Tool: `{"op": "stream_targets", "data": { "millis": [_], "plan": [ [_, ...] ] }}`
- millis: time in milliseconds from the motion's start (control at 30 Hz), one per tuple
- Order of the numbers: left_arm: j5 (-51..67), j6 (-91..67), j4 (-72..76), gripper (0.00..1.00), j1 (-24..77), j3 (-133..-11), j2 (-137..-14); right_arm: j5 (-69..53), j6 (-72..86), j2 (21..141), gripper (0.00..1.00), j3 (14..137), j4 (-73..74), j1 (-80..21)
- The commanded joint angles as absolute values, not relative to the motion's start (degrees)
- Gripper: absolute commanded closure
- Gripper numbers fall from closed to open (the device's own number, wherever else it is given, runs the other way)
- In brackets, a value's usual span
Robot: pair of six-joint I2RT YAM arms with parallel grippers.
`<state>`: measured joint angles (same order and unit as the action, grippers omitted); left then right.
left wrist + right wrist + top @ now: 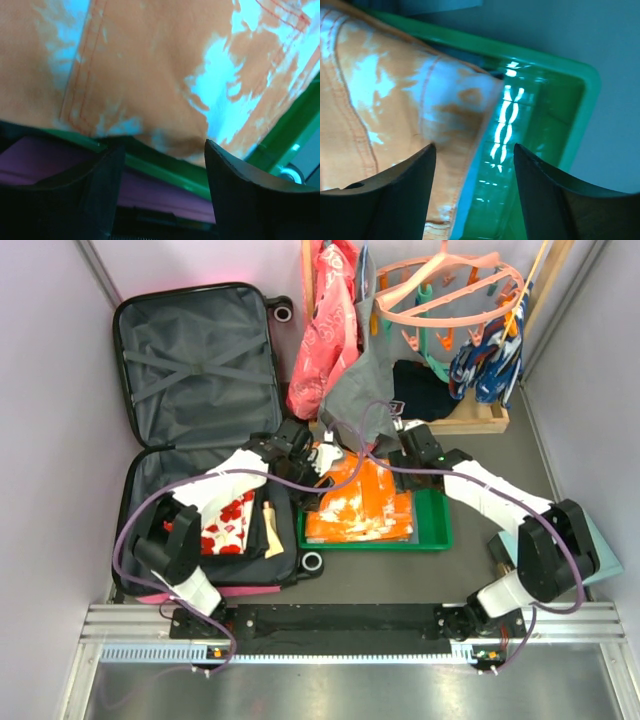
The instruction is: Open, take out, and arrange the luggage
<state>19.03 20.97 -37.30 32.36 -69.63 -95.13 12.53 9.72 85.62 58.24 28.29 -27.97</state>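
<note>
The pink luggage [195,360] lies open on the left, its dark grey strapped lid toward the back. A red-and-white garment [228,525] rests in its near half. Right of it, a folded orange tie-dye garment [360,505] lies in a green tray [430,537]. My left gripper [318,462] hovers at the garment's back left edge. In the left wrist view it [165,165] is open, with the orange cloth [150,75] just beyond the fingertips. My right gripper [398,455] is at the back right corner. It [474,155] is open over the cloth's edge [395,100] and the tray floor [530,150], gripping nothing.
A wooden rack at the back holds a pink bag [325,340], a grey garment [362,380], a peach clip hanger [450,290] and a blue garment [485,365]. A pale teal flat box [600,550] lies at the right. Walls close in on both sides.
</note>
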Motion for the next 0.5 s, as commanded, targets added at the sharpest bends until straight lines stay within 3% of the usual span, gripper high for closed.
{"op": "stream_targets", "data": {
  "millis": [0, 33, 133, 167, 267, 467],
  "plan": [
    [17.06, 23.12, -44.03, 0.3, 32.43, -74.44, -88.51, 21.43, 13.0, 80.52, 0.37, 62.31, 27.68, -27.24],
    [16.35, 21.9, -44.12, 0.3, 32.43, -75.14, -87.81, 21.71, 13.7, 78.85, 0.39, 62.31, 27.25, -27.42],
    [11.71, 19.69, -42.11, 0.29, 32.08, -76.2, -84.56, 19.0, 15.2, 76.73, 0.63, 60.3, 22.53, -29.09],
    [10.73, 19.43, -40.88, 0.3, 31.99, -75.85, -82.98, 16.55, 16.51, 76.73, 0.75, 58.9, 21.2, -29.09],
    [5.64, 17.49, -38.94, 0.31, 30.33, -74.71, -80.43, 9.32, 19.5, 81.01, 0.91, 58.36, 18.37, -29.09],
    [4.91, 14.5, -38.5, 0.3, 17.86, -70.51, -75.6, 9.84, 25.21, 93.32, 0.96, 59.85, 20.21, -25.84]
  ]
}}
